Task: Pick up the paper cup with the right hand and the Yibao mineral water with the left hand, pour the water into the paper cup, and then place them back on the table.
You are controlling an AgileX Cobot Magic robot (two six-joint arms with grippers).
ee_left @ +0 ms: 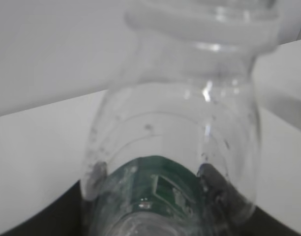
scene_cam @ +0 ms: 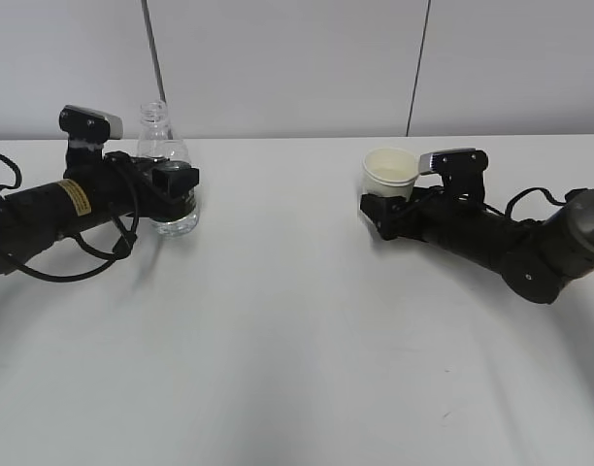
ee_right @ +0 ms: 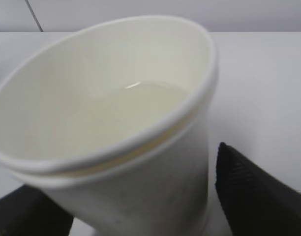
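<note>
The Yibao mineral water, a clear capless bottle with a dark green label, stands upright on the white table at the far left. My left gripper is shut on its lower body; in the left wrist view the bottle fills the frame with my dark fingers pressed on both sides. The paper cup sits at the right with water in it. My right gripper stands around its base. A thin strip of table shows between the cup wall and my right finger.
A grey panelled wall runs behind the table's far edge. Both arms lie low over the tabletop, the left arm with looping cables.
</note>
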